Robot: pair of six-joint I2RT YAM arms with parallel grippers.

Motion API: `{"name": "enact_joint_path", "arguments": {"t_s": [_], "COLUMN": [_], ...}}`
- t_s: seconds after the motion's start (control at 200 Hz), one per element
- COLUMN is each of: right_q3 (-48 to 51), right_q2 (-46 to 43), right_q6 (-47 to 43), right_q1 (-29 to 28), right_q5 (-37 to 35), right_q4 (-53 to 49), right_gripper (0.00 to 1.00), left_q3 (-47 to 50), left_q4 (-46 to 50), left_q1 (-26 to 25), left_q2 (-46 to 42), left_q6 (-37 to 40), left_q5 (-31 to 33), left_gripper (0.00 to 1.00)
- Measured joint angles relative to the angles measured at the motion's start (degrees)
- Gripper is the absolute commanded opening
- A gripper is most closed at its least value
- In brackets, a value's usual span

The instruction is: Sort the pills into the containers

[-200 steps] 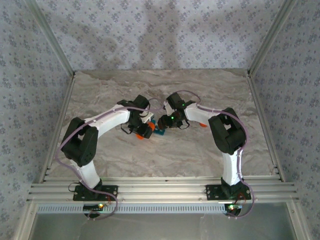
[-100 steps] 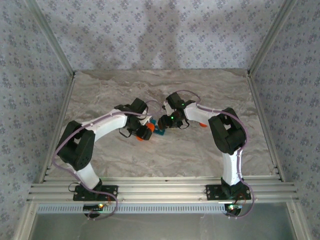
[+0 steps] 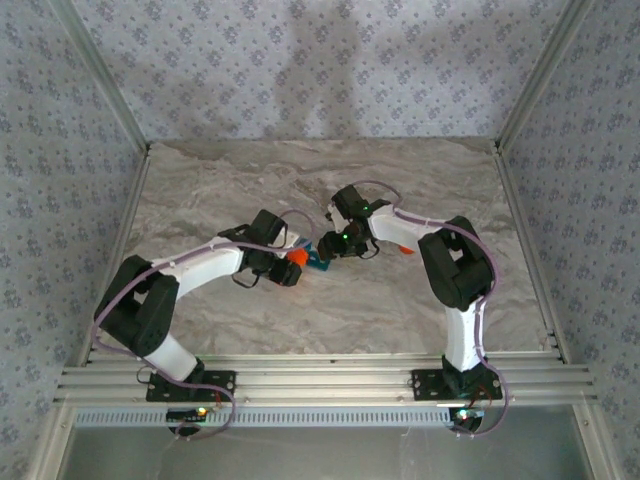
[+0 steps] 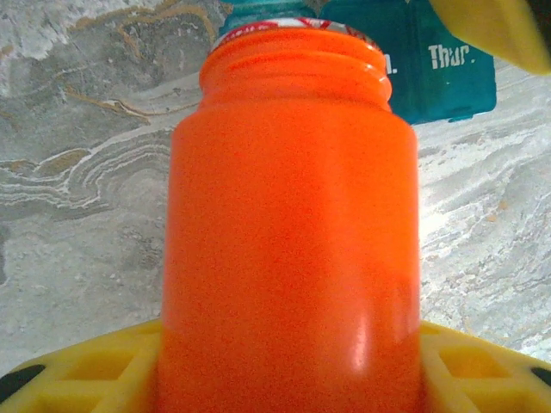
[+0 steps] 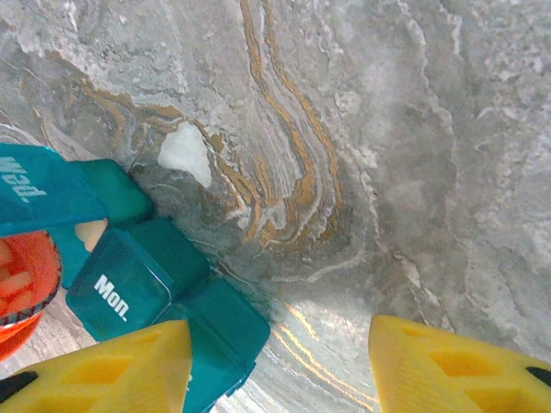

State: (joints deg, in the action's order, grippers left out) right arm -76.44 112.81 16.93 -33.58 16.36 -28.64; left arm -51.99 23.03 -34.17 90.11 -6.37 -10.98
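Left wrist view: the left end effector (image 4: pixel 288 383) is closed on the orange bottle (image 4: pixel 293 224). Its yellow fingers (image 4: pixel 77 370) clamp the lower body, and the uncapped mouth is aimed at the teal containers (image 4: pixel 439 60) just beyond. The principal risk, in my judgement, is that the bottle is tipped well over with no cap. A little more tilt could release several pills (image 5: pixel 13 280) at once, into the wrong compartment or across the desk (image 5: pixel 387 129), where pale pills would be hard to find against the marble. The second risk is that the bottle rim sits just beside the strip, so a nudge could shift it or knock down the raised Wed. lid (image 5: pixel 34 185). The right end effector (image 5: pixel 275 361) stands open and grips nothing. The strip's near end lies beside one finger, well apart from the other, so I judge it free to slide. The Mon. lid (image 5: pixel 116 292) is shut, and something pale, likely a pill, lies in the open compartment next to it. A white patch on the desk beside the strip may be a stray pill or a fleck in the marble; I cannot tell. Pose, from the top external view: the left arm reaches low and forward toward mid-desk. The right arm is folded with its elbow high and reaches inward, and the containers lie between the two end effectors.
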Motion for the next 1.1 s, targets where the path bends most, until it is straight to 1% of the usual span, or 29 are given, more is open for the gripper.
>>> {"name": "enact_joint_path", "arguments": {"t_s": [0.26,0.43,0.635,0.8,0.94,1.104], "right_q3": [0.00,0.00,0.00,-0.15,-1.22,-2.10], "right_q2": [-0.94,-2.27,-6.14,-11.08,-14.01,-15.23], "right_q6": [-0.02,0.13,0.96,2.73,4.13,4.70], "right_q1": [-0.11,-0.09,1.03,4.81,9.53,15.37], "right_q5": [-1.07,-1.18,-1.18,-1.14,-1.09,-1.75], "right_q4": [-2.93,-4.96,-6.32,-6.60,-6.60,-7.52], "right_gripper": [0.58,0.58,0.58,0.59,0.59,0.59], "left_q3": [5.73,7.91,8.55,7.13,2.71,-3.19], "left_q4": [-8.76,-12.74,-16.96,-20.46,-23.93,-28.46], "left_q1": [0.04,0.04,0.04,0.04,0.04,0.04], "left_q2": [-3.72,-6.86,-14.32,-19.56,-19.89,-19.56], "left_q6": [-0.37,-0.39,-1.22,-1.25,-0.55,2.40], "left_q5": [-1.07,-1.84,-1.88,-1.36,-0.17,0.33], "left_gripper": [0.00,0.00,0.00,0.00,0.00,0.00]}}
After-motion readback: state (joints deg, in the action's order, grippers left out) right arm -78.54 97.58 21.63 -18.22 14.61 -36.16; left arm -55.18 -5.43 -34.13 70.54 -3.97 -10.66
